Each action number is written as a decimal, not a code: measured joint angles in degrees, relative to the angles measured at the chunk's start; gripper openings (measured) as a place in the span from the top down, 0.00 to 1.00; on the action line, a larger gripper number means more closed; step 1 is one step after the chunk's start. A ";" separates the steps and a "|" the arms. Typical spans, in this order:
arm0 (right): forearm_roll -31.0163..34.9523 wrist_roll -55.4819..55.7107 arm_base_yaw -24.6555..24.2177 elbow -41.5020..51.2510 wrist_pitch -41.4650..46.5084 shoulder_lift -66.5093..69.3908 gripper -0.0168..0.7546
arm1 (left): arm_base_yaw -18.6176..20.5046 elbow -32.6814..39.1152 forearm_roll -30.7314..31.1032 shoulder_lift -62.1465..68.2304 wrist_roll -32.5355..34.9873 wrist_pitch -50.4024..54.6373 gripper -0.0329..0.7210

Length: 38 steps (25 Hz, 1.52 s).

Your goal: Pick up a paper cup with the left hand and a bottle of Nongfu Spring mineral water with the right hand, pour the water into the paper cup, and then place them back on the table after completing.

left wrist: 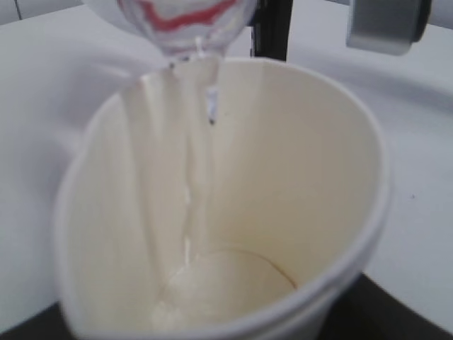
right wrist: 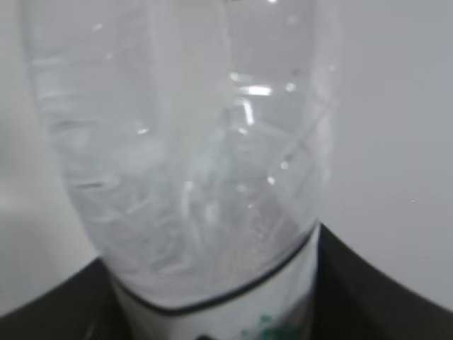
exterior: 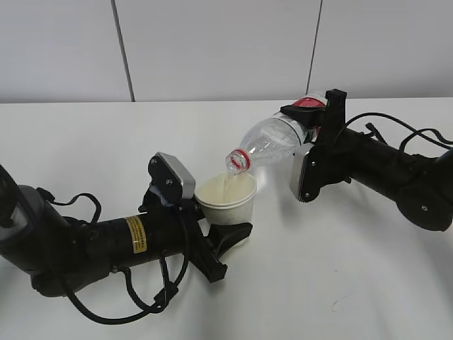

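Observation:
My left gripper [exterior: 230, 237] is shut on the cream-white paper cup [exterior: 228, 207] and holds it upright just above the table [exterior: 340, 283]. My right gripper [exterior: 311, 124] is shut on the clear water bottle [exterior: 272, 140], gripping it at its red-and-white label. The bottle is tipped down to the left, its open red-ringed mouth [exterior: 238, 161] over the cup's rim. A thin stream of water [left wrist: 192, 177] runs down the cup's inner wall [left wrist: 283, 163] and pools at the bottom. In the right wrist view the bottle [right wrist: 184, 142] fills the frame between the dark fingers [right wrist: 396, 297].
The white tabletop [exterior: 85, 142] spreads around both arms. A pale panelled wall [exterior: 212, 49] stands behind it. Loose black cables [exterior: 127, 304] hang from the left arm near the table's front edge. Cables [exterior: 403, 131] loop over the right arm.

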 joint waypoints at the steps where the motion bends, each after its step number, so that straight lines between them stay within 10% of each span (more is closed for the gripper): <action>1: 0.00 -0.08 0.00 0.00 0.00 0.00 0.48 | 0.00 0.00 0.00 0.00 0.00 0.06 0.43; 38: 0.78 -3.21 0.00 0.00 -0.09 0.00 0.49 | 0.00 0.00 0.04 0.00 0.00 0.38 0.43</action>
